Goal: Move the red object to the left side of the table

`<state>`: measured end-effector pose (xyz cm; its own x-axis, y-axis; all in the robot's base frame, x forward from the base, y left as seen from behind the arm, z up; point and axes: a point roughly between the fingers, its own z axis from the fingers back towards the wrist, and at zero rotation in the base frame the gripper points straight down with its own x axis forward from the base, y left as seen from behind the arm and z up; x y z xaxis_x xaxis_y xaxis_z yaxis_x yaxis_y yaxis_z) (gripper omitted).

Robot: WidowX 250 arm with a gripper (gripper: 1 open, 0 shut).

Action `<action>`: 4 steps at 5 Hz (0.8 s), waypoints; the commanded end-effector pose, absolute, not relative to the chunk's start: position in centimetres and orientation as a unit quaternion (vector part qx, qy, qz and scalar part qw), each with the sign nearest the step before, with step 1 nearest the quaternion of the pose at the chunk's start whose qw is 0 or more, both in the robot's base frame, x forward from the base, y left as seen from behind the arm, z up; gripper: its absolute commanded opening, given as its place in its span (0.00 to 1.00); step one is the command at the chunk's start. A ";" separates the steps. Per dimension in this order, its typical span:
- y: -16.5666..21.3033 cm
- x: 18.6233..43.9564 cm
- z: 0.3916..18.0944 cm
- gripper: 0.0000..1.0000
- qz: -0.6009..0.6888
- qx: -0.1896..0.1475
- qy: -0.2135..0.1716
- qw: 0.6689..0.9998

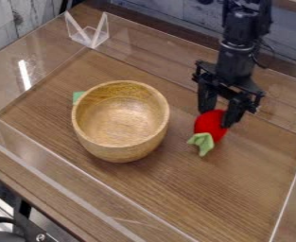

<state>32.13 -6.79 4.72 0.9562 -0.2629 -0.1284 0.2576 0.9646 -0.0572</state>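
A toy strawberry — the red object (210,125) — lies on the bench (137,194) right of a wooden bowl (120,119), beneath spread, empty fingers (202,95). It looks light, soft and fuzzy — best pinched across its plump red middle, clear of the leaves.

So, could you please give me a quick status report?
Gripper open, directly over red object. Red object lying on table, right of wooden bowl. Bowl blocks leftward path.

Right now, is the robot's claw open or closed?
Open. The claw has its two fingers spread apart above the strawberry, which lies on the table beside the wooden bowl.
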 end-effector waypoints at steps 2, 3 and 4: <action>-6.7 31.6 5.1 0.00 -0.083 -0.031 0.030 0.996; -6.6 31.2 6.2 0.00 -0.074 -0.033 0.011 0.997; -6.5 30.8 7.3 0.00 -0.066 -0.035 -0.007 0.997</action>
